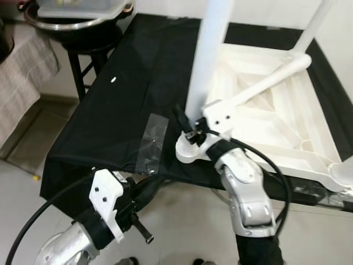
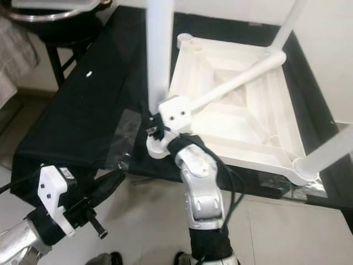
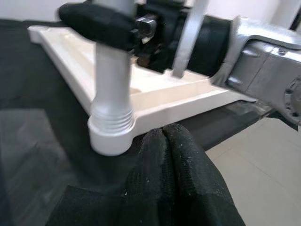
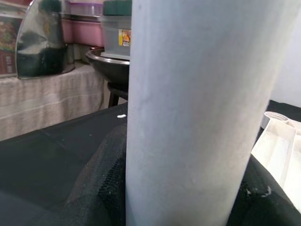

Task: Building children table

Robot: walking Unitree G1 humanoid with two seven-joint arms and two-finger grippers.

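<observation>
A white children's table top (image 1: 287,127) lies upside down on a black-covered table (image 1: 121,99). An upright white leg (image 1: 207,55) stands in the near-left corner socket (image 3: 110,136). My right gripper (image 1: 193,130) is shut on this leg just above the socket, with black fingers (image 4: 101,179) on both sides of the leg (image 4: 197,117). Another leg (image 1: 270,80) lies diagonally across the underside. Two more legs stand upright, at the far right corner (image 1: 317,22) and the near right corner (image 2: 331,152). My left gripper (image 1: 151,185) hovers shut and empty at the table's front edge, its fingertips (image 3: 164,141) close to the socket.
At the back left, a dark stool carries a metal bowl (image 1: 77,19) with a plastic container in it. A cloth-covered surface (image 1: 22,66) stands at the far left. A patch of clear tape (image 1: 151,138) sits on the black cover. Light floor tiles (image 1: 182,221) lie below the front edge.
</observation>
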